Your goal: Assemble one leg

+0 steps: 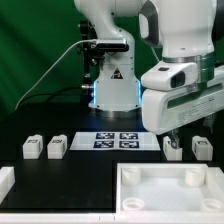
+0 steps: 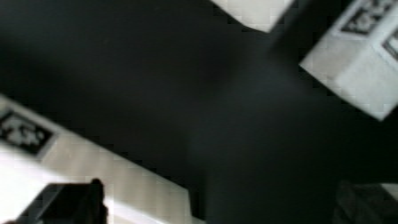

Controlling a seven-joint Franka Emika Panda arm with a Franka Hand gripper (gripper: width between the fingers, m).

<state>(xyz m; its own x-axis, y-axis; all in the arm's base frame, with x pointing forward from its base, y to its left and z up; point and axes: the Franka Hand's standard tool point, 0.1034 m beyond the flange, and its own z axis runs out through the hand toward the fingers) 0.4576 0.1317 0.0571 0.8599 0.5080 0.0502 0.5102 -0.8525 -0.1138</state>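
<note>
Four small white legs with marker tags stand on the black table in the exterior view: two at the left (image 1: 32,147) (image 1: 57,147) and two at the right (image 1: 172,149) (image 1: 201,148). My gripper (image 1: 171,131) hangs just above the inner right leg, apart from it. In the wrist view the gripper (image 2: 214,210) is open and empty, with one dark finger (image 2: 63,205) at each side of the frame's edge. A tagged leg (image 2: 356,55) shows blurred beyond them.
The marker board (image 1: 118,139) lies in the middle of the table and also shows in the wrist view (image 2: 80,160). The large white square panel (image 1: 128,200) with raised rim lies at the front right. Another white part (image 1: 5,181) lies at the front left.
</note>
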